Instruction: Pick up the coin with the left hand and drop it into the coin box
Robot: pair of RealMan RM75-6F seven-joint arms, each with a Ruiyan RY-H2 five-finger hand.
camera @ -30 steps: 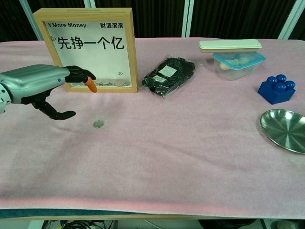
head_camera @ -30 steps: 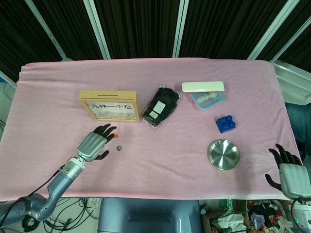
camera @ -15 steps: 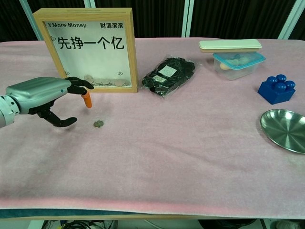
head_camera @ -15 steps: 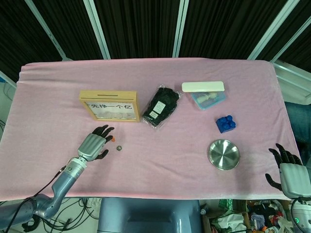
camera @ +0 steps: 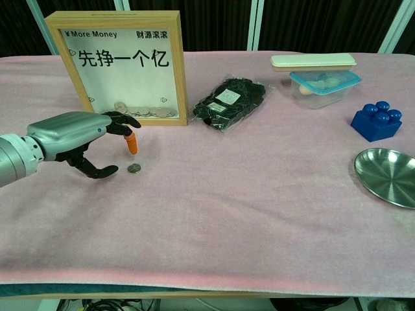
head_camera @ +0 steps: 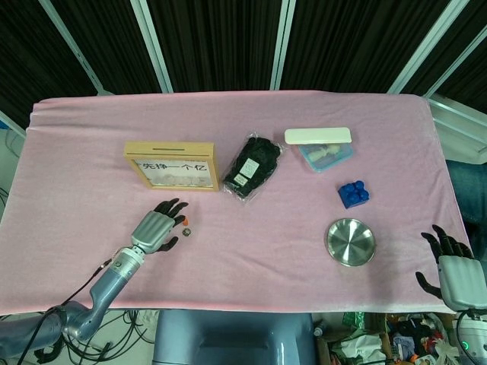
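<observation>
1. The coin point(camera: 133, 168) lies flat on the pink tablecloth point(camera: 259, 214), in front of the coin box point(camera: 123, 65) and a little toward its right end, apart from it.
2. The left hand point(camera: 81, 139) hovers just beside the coin on the box's near side, holding nothing. Its fingers are spread, with an orange-tipped finger point(camera: 131, 142) pointing down above and behind the coin and the thumb low on the near side. That looks like a setup for a pinch, though I cannot tell whether anything touches the coin yet.
3. The box stands upright with its slot point(head_camera: 170, 147) on the top edge, so the coin would have to be lifted well above the frame.
4. A thin coin on soft cloth will likely be awkward to get under.
5. The right hand point(head_camera: 455, 275) rests far from the box, at the table's near corner, fingers apart and empty, clear of the work.
</observation>
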